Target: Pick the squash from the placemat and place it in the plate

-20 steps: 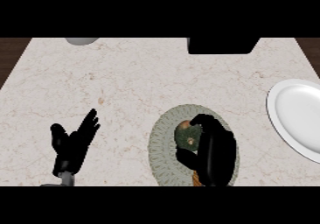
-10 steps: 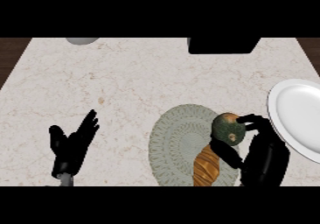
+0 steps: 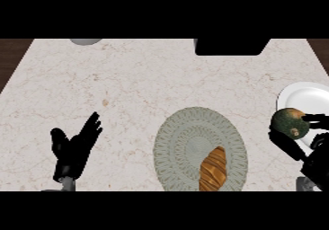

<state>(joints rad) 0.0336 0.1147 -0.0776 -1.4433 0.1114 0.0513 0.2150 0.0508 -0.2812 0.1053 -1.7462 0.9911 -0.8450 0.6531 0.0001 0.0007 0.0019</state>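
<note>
The right hand (image 3: 312, 148) has its fingers curled around the squash (image 3: 290, 122) — held over the plate (image 3: 316, 99) edge, ready for placing; left hand (image 3: 73, 146) rests with fingers released.

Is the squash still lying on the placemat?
No, the right hand holds the squash at the plate's edge.

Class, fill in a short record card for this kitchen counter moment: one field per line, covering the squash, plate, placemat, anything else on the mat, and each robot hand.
squash: green and round, held at the plate's lower left rim, off the placemat
plate: white, at the counter's right edge
placemat: grey-green oval, centre of the counter
also on placemat: brown bread loaf, lower right part
right robot hand: curled round the squash
left robot hand: open, resting at lower left, fingers up
</note>
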